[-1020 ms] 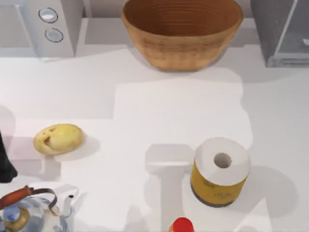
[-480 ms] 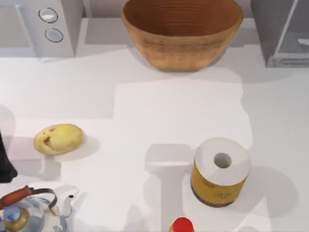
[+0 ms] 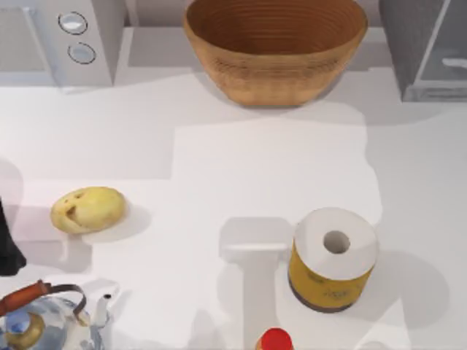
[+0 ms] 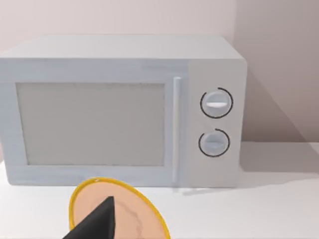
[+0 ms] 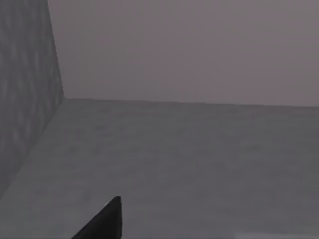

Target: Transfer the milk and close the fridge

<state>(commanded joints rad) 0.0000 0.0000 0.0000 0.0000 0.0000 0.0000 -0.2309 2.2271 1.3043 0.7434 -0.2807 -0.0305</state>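
Landmark: paper roll (image 3: 333, 259), upright on the table (image 3: 219, 168).
Red cap (image 3: 275, 340): just nearer than the roll.
Kettle (image 3: 44, 321): near corner, leftward.
Left arm (image 3: 9, 244): left edge; claw state, cannot tell.
Potato (image 3: 87, 209): left.
Basket (image 3: 275, 45): beyond.
Microwave (image 3: 58, 40): far left.
Fridge (image 3: 427, 47): far right.
Right claw: grey surfaces ahead of its fingertip (image 5: 107, 221); opening, cannot tell.
Milk: cannot tell.

White table (image 3: 241, 168), matte surface, crossed by soft grey shadows.

Items standing or lying directly on it:
- Light-grey appliance with two round dials (image 3: 62, 40), back left corner.
- Woven brown basket (image 3: 275, 47), back centre.
- Dark-grey fridge (image 3: 427, 47), back right corner, partly cut by the frame.
- Potato (image 3: 87, 210), left side, lying alone.
- Paper roll with yellow wrapper (image 3: 333, 259), upright, right of centre toward the front.
- Kettle with brown handle (image 3: 44, 317), front left corner.
- Red-capped item (image 3: 275, 340), front edge, just beside the paper roll; mostly cut off.
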